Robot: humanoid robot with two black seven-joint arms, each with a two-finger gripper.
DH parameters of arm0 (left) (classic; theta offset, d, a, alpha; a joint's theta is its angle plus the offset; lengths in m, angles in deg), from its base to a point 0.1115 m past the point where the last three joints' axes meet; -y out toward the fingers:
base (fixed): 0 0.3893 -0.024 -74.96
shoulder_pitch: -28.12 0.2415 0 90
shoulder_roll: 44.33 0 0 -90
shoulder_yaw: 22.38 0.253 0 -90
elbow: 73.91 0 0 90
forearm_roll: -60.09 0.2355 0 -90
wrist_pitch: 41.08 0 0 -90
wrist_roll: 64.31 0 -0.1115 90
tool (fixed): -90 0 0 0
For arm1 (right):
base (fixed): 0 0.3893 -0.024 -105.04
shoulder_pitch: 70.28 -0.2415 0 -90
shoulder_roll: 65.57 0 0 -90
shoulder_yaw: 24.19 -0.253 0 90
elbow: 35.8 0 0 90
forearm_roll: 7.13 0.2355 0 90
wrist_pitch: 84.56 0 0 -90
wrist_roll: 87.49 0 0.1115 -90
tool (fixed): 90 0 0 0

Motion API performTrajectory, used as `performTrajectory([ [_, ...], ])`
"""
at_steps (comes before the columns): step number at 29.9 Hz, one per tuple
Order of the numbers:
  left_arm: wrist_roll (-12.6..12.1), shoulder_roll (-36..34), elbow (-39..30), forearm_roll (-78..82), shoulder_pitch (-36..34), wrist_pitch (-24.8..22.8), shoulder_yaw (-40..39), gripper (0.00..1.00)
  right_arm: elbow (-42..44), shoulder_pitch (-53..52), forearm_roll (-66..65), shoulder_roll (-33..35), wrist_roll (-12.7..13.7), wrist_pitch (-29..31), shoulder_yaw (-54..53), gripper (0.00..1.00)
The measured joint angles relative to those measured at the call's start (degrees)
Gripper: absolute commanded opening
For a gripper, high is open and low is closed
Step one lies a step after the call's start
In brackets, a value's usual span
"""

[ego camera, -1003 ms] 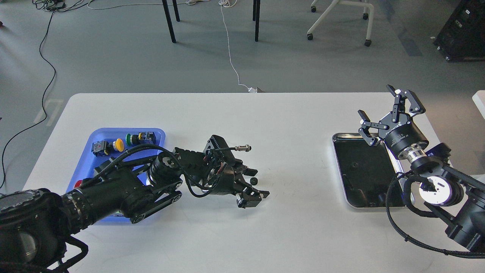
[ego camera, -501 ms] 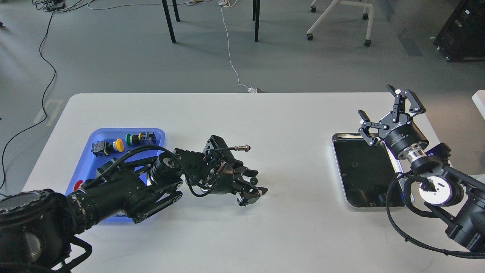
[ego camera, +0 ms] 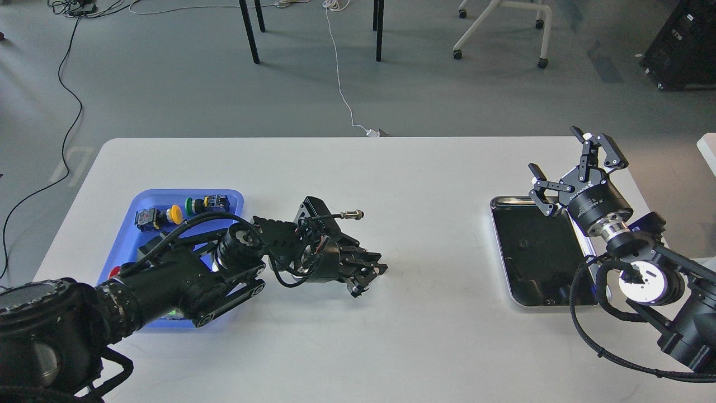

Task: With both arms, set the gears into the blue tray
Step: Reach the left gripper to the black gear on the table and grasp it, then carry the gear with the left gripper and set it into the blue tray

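- Evidently the step in hand is a pick-up: the black left end effector (ego camera: 370,274) lies low over the white counter (ego camera: 425,168), just to the right of the rectangular bright blue plastic tray (ego camera: 168,197).
- Its fingers look drawn close together, but the whole tip is dark and seen at a slant, so I cannot tell whether they are clamped on anything.
- No small black toothed gear shows between those fingers or on the counter around them; if one is there, the fingers hide it.
- The blue tray holds coloured push-button switches (ego camera: 168,215) at its far end; much of its near part is covered by the left arm, so I cannot tell whether any gear lies inside.
- The black right end effector (ego camera: 565,168) hangs above the far edge of the silver-rimmed, black-bottomed metal tray (ego camera: 559,305), its two fingers spread wide apart and holding nothing.
- A small dark speck on that tray's black floor may be a gear (ego camera: 523,243); it is too small to be sure.
- In my judgement the next move for the left arm calls for lifting clear of the counter, swinging left over the blue tray's low rim, and letting go above bare floor, away from the switches.
- The right arm would need to descend into the metal tray for its own pick.
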Motion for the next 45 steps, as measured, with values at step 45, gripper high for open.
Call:
performTrajectory([
  [45,-0.1,-43.0,-9.8,0.0,5.5,0.1,-0.8,0.38,-0.3,-0.2,-0.2,-1.0,0.0,0.0,0.2,0.97],
])
